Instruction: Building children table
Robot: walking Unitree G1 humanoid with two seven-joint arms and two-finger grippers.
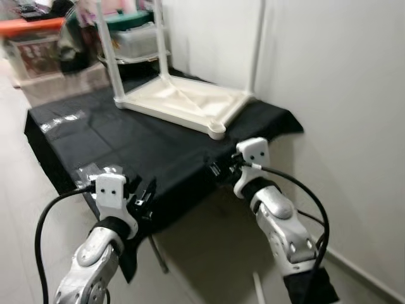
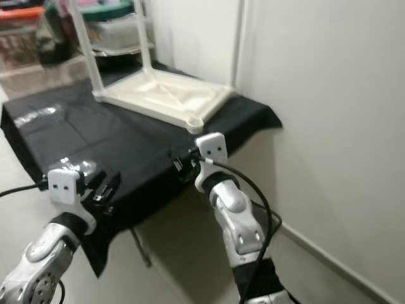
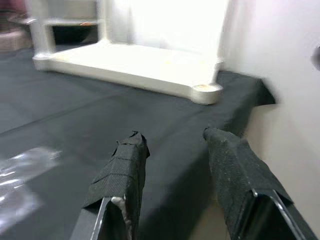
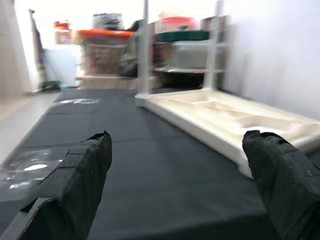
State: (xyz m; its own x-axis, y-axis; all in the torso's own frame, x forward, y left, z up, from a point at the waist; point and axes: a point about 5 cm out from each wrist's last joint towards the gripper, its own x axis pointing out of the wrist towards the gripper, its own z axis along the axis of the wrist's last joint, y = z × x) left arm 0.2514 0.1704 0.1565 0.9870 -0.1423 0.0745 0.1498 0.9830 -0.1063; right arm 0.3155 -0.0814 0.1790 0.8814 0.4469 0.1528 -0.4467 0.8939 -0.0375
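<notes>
A white plastic tabletop (image 1: pixel 183 101) lies upside down at the far side of a surface under a black cloth (image 1: pixel 126 142), beside a white wall (image 1: pixel 335 95). Three white legs (image 1: pixel 107 47) stand up from its corners; the near corner socket (image 1: pixel 217 130) has none. The left gripper (image 1: pixel 144 193) hovers at the cloth's near edge, fingers spread apart, holding nothing. The right gripper (image 1: pixel 218 168) hovers at the near edge closer to the wall, fingers wide, also holding nothing. The tabletop lies ahead of both grippers, apart from them, the bare socket nearest the right one. A loose white leg can be made out on the floor by the right arm. Likely risks: a finger snagging the cloth could drag the tabletop toward the edge; a clumsy reach could knock the standing legs or push the piece against the wall. Clear wrapping (image 1: pixel 95 171) lies near the left gripper
</notes>
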